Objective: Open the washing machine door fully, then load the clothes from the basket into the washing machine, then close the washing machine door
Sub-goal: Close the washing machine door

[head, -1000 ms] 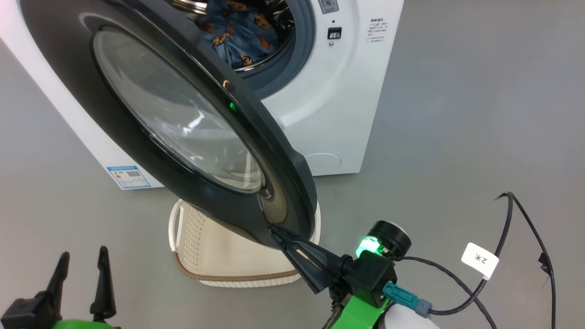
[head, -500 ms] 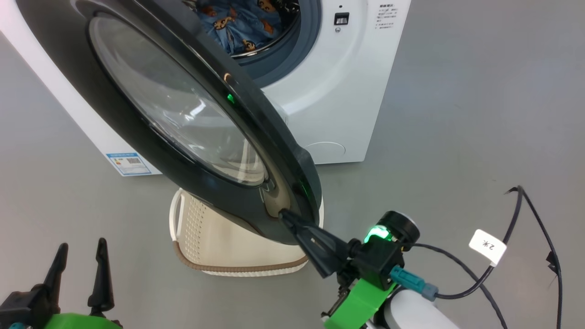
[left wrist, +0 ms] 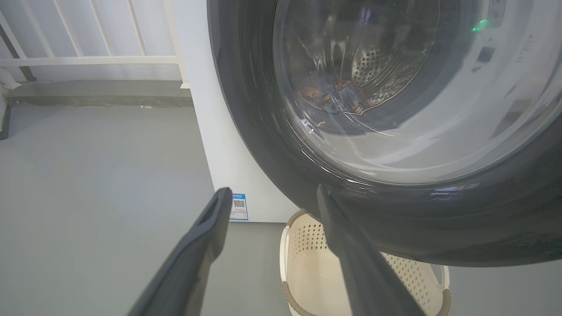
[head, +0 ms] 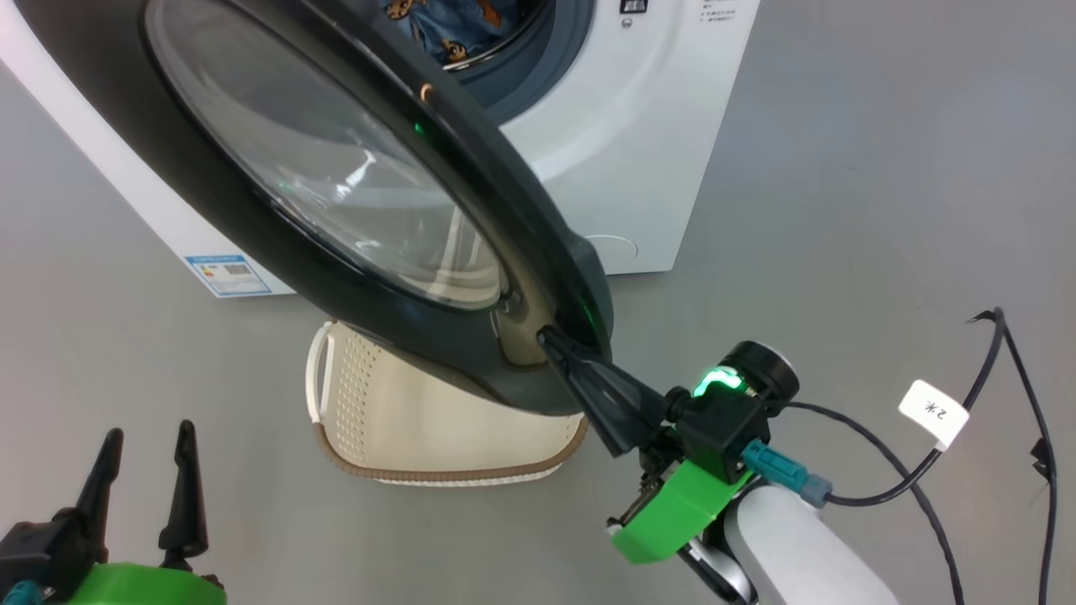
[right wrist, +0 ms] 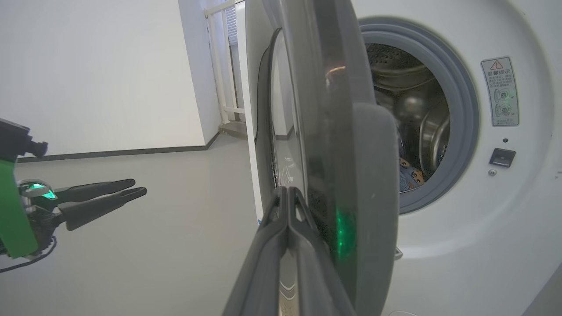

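The right gripper [head: 551, 339] [right wrist: 287, 191] has its fingers pressed together with nothing between them, and its tips sit in the pale recess at the free edge of the door [head: 227, 202] [right wrist: 342, 131] [left wrist: 272, 145], on the door's outer face. The left gripper [head: 149, 432] [left wrist: 272, 192] [right wrist: 137, 186] is spread wide and empty, low and well out from the door's outer face, touching nothing. The door stands partly open, swung out from the washer [head: 647, 126] [right wrist: 505, 228] [left wrist: 228, 145], with a gap between its free edge and the drum mouth. Behind the door, blue printed clothes [head: 429, 29] [right wrist: 406, 175] lie in the drum. The basket [head: 437, 424] [left wrist: 307, 263] sits on the floor right under the door's lower rim; the part of it that shows holds nothing. To the right of the door, beyond the right gripper, a black cable [head: 891, 491] with a white tag [head: 933, 412] hangs from that gripper.
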Motion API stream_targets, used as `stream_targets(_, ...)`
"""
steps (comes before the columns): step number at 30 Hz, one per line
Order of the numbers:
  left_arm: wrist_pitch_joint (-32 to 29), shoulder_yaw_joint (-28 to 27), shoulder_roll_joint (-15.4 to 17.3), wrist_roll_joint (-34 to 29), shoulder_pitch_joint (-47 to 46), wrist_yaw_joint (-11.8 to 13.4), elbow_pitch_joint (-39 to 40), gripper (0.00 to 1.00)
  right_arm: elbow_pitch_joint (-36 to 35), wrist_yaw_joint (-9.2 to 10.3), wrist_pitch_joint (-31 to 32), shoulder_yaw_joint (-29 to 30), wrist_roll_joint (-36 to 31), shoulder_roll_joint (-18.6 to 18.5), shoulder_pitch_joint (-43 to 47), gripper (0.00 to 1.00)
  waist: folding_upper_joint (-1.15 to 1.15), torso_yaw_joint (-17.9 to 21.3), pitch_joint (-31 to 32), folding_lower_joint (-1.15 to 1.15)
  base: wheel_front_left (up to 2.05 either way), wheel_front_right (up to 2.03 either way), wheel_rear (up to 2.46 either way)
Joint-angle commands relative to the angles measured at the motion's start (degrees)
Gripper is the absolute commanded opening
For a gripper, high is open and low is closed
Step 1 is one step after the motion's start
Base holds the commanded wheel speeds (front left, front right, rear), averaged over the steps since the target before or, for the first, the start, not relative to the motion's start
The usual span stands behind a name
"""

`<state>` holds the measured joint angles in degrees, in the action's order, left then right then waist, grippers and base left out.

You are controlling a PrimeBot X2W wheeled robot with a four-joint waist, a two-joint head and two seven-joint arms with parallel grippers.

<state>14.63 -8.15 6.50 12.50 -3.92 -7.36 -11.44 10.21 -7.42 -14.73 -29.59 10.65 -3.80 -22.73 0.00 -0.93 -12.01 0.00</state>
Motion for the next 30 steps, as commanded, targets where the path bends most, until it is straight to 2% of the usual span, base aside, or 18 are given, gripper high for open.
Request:
stream_targets(1,0.37,-1.84,1.82,0.54,-1.79,-0.13,1.57,1.00,-1.10,-0.07,-0.27,0.00,-0.28,0.91,-1.51,0.00,0.00,-0.08,-0.42,0.00,0.00,0.00,0.00)
stream_targets(15,0.37,-1.53,2.81,1.67,-2.79,-0.13,2.31,1.00,-0.32,-0.07,-0.27,2.87,-2.61,0.92,-5.74,0.00,0.00,-0.80,-4.20,0.00,0.00,0.00,0.00)
stream_targets(30,0.37,-2.50,4.96,2.43,-3.18,-0.13,3.19,1.00,1.19,-0.07,-0.27,5.59,-4.47,0.81,-12.18,0.00,0.00,0.38,-8.64,0.00,0.00,0.00,0.00)
